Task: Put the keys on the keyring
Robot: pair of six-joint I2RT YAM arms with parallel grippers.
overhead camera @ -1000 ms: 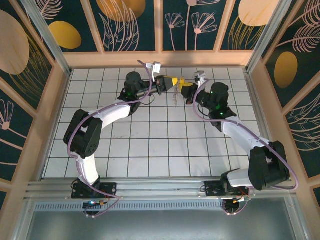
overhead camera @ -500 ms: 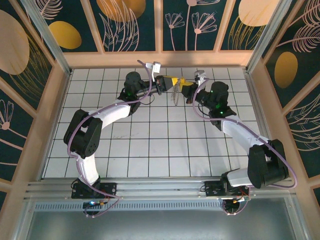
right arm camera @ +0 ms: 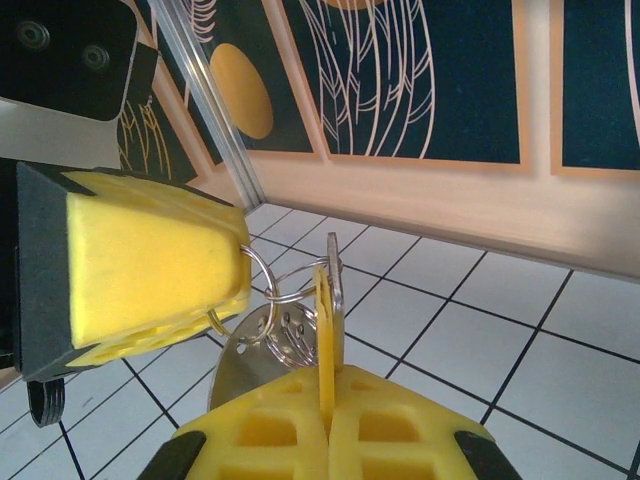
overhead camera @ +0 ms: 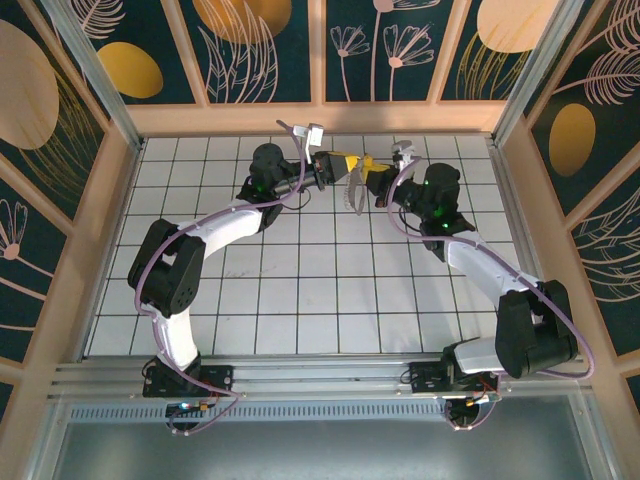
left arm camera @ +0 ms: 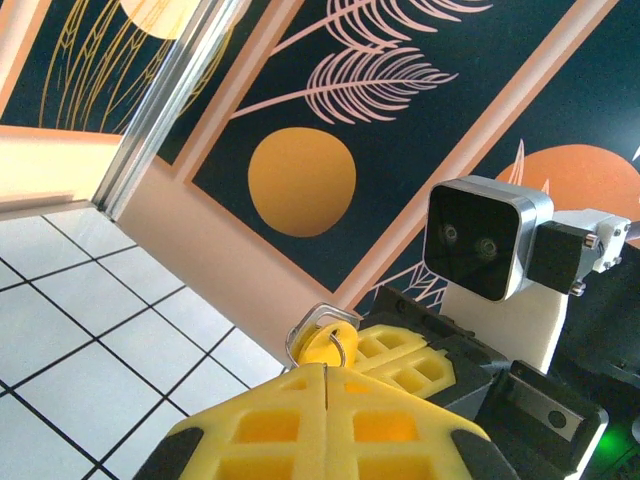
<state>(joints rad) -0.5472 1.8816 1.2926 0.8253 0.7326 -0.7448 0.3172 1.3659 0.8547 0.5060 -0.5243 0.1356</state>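
Both grippers meet above the far tiles. My left gripper (overhead camera: 347, 163) (left arm camera: 327, 368) is shut on the keyring (right arm camera: 257, 288), a thin wire loop coming out of its yellow fingers (right arm camera: 150, 268). My right gripper (overhead camera: 373, 173) (right arm camera: 327, 402) is shut on a flat yellow key (right arm camera: 324, 330), seen edge-on, with a silver key (right arm camera: 335, 275) pressed beside it. A second wire loop (right arm camera: 300, 292) links these keys to the held ring. In the left wrist view the yellow key head (left arm camera: 334, 342) has wire through its hole. A silver perforated tag (right arm camera: 250, 358) (overhead camera: 350, 190) hangs below.
The peach back wall (overhead camera: 320, 118) stands just behind the grippers. White tiled floor (overhead camera: 320, 290) stretches toward the arm bases. The right wrist camera (left arm camera: 485, 240) sits close in front of the left gripper.
My right gripper has edged slightly away from the left gripper. The hanging tag has swung a little with it. Both grips are unchanged.
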